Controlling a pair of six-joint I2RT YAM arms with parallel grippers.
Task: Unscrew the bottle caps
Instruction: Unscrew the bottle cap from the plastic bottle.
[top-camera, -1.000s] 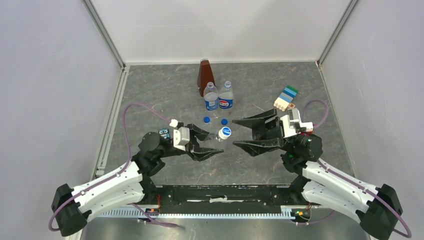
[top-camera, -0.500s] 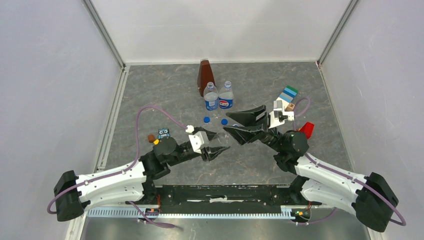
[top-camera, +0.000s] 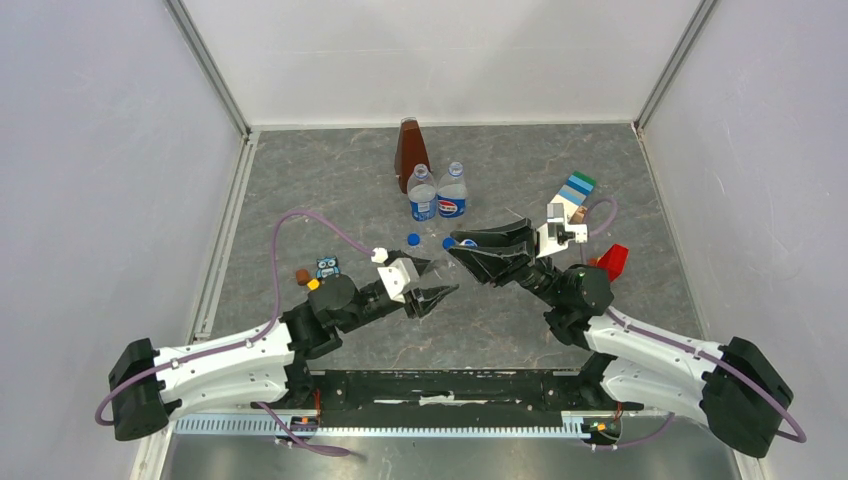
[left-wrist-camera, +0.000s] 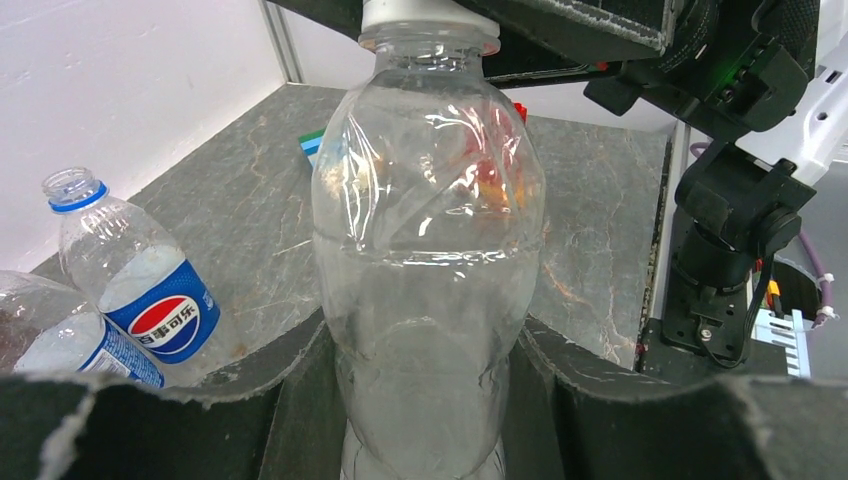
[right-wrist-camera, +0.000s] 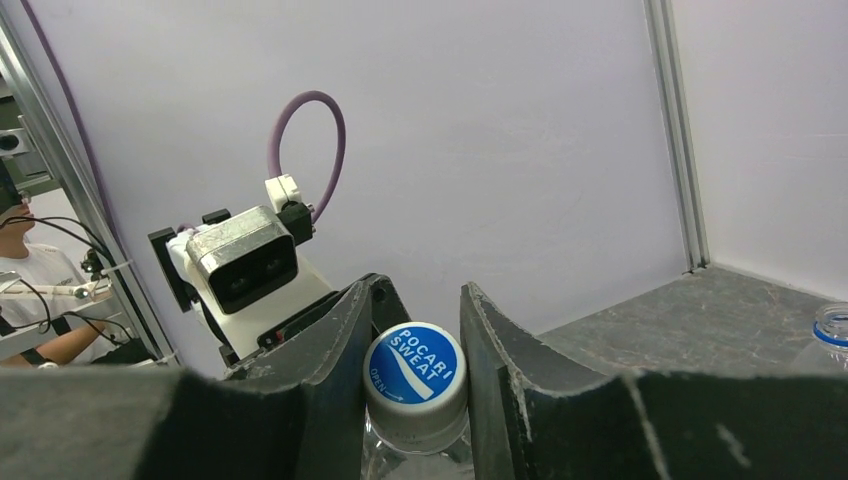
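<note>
The left gripper (top-camera: 437, 290) is clasping the unlabelled bottle (left-wrist-camera: 428, 260) over the middle of the surface (top-camera: 330, 190); the right gripper (top-camera: 455, 247) is pinching its white cap (right-wrist-camera: 417, 375) on both sides; two labelled bottles (top-camera: 437, 197) are standing together toward the far edge, a blue cap (top-camera: 413, 239) lying just before them.

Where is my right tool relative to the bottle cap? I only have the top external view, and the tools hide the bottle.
Observer: In the right wrist view, the right tool is closed on the white cap and presses against both of its sides.
Operator: Is that cap on a bottle?
Observer: Yes. In the left wrist view it sits on the neck of the unlabelled bottle.
Operator: What is holding the bottle?
Observer: The left tool clamps the lower body of the bottle, well below the cap.
</note>
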